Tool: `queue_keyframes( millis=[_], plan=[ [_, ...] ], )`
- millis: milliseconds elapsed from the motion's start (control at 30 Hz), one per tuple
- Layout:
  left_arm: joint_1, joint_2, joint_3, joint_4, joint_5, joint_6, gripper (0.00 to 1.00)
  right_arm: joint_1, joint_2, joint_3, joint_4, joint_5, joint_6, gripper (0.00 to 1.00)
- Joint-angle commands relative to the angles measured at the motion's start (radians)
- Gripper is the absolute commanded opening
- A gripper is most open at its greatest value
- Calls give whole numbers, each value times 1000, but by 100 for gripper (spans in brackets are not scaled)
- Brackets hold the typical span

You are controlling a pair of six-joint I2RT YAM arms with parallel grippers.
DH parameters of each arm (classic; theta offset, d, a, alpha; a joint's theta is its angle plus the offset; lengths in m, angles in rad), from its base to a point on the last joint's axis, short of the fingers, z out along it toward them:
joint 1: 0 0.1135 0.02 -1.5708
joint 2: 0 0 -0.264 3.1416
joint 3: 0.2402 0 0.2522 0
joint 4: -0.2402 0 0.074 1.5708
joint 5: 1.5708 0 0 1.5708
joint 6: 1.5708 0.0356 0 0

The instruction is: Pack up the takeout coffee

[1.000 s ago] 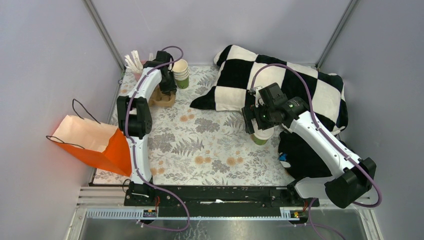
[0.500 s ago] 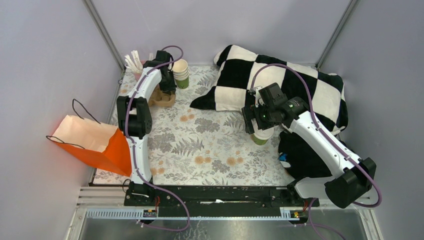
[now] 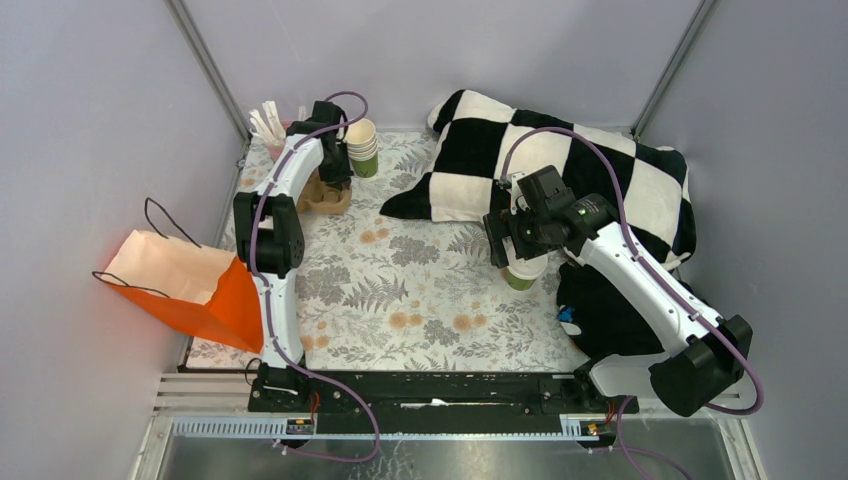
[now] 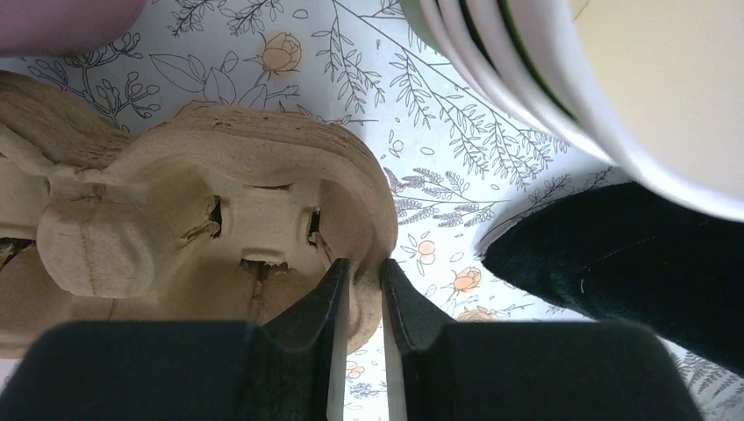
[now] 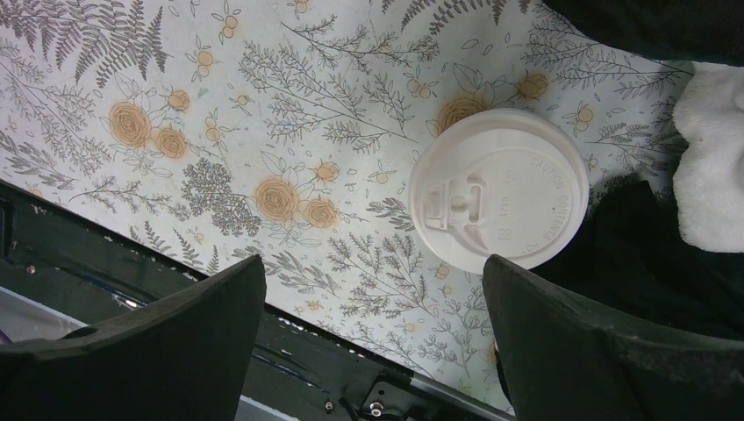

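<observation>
The takeout coffee [image 3: 522, 274], a green cup with a white lid [image 5: 498, 189], stands upright on the floral table mat at centre right. My right gripper [image 5: 373, 263] hovers above it, open wide, and the lid lies ahead of the fingertips, nearer the right finger. In the top view the right gripper [image 3: 515, 245] partly covers the cup. At the back left, my left gripper [image 4: 361, 267] has its fingers pressed on either side of the rim of a brown pulp cup carrier [image 4: 219, 175]. The top view shows the left gripper [image 3: 335, 175] above the cup carrier [image 3: 325, 197].
A stack of lidless cups [image 3: 362, 145] stands right beside the carrier. An orange paper bag [image 3: 185, 285] lies open at the left edge. A black-and-white checked cloth [image 3: 560, 170] covers the back right, with a black cloth [image 3: 600, 310] below it. White stirrers [image 3: 268, 122] stand in the back left corner.
</observation>
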Motion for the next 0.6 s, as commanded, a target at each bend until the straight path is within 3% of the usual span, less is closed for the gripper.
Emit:
queue_keyframes(
  millis=[0,67,467,567],
  plan=[
    [3,-71,42,-35,-1,35,6,-5,-5,26,20,-15,-12,100],
    [4,-86,30,-38,-34,43,0,-4,-5,28,20,-16,-12,100],
    [-22,-140,15,-38,-94,49,0,-5,-13,23,29,-32,-4,100],
    [-29,-136,12,-26,-28,20,0,-4,-14,18,32,-35,-1,100]
  ],
)
